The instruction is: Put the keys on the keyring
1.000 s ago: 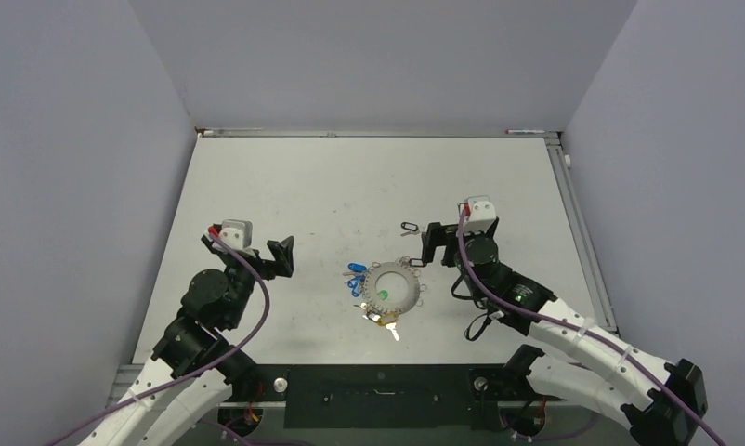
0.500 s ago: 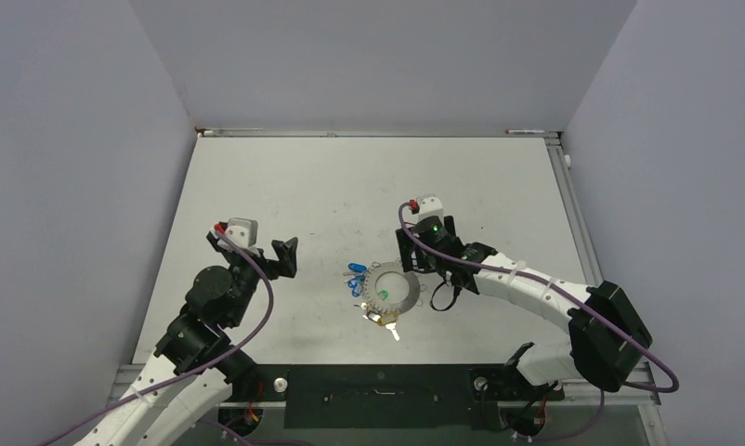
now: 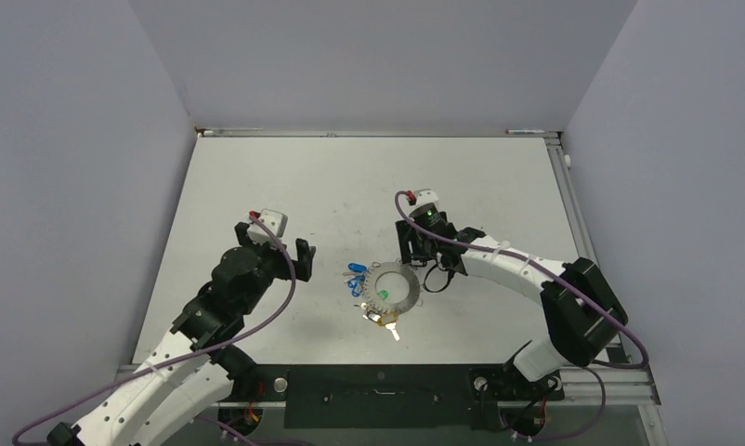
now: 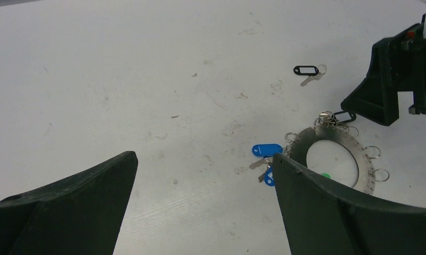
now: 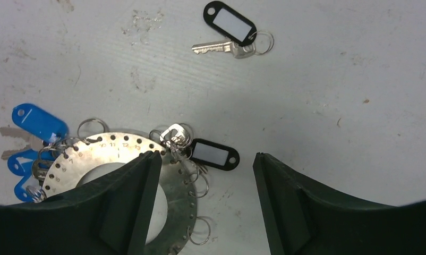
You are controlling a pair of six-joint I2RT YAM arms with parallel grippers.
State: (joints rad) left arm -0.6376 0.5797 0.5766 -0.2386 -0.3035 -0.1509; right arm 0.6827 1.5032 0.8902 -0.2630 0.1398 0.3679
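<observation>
The grey keyring (image 3: 390,289) lies flat mid-table; it also shows in the left wrist view (image 4: 364,159) and the right wrist view (image 5: 83,159). Blue-tagged keys (image 3: 354,277) (image 4: 267,150) (image 5: 38,121) hang at its left rim, a yellow one (image 3: 387,322) at its near rim, and a green tag (image 3: 384,295) lies in the hole. One black-tagged key (image 5: 215,154) (image 4: 344,116) sits at its far-right rim. Another black-tagged key (image 5: 231,24) (image 4: 306,70) (image 3: 409,226) lies loose beyond it. My right gripper (image 5: 205,154) (image 3: 415,253) is open and empty, over the ring's far-right rim. My left gripper (image 4: 203,155) (image 3: 302,260) is open and empty, left of the ring.
Empty split loops (image 5: 224,199) stick out round the ring's right rim. The white table (image 3: 285,186) is walled by grey panels at left, back and right, with a metal rail (image 3: 378,133) along the far edge.
My right gripper has swung left, from the ring's far right to over its far-right rim. My left gripper has moved right, closer to the ring. The keys and ring have not moved.
</observation>
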